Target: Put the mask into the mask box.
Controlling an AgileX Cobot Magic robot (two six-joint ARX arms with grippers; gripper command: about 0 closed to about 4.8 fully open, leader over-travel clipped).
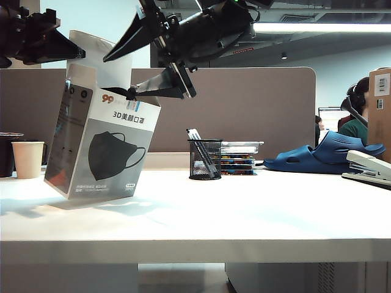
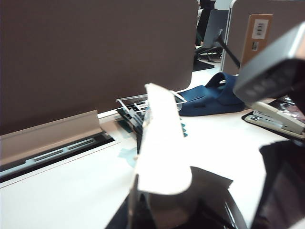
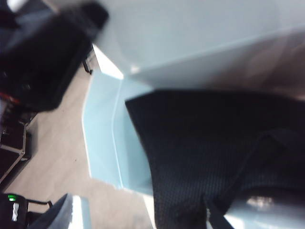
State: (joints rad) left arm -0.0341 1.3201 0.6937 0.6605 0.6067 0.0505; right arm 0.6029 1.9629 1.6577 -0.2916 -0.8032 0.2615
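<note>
Insertion step. My left gripper [image 1: 61,52], clamped fully shut, gripped the mask box [image 1: 101,146] at its upper left, tilting it off the table [image 1: 244,213]. My right gripper [image 1: 149,58] hung over the box's open top, jaws spread wide — black mask [image 3: 200,157] fabric lay against them, bunched at the opening. Next, I judged: push the mask down inside, then let go.
</note>
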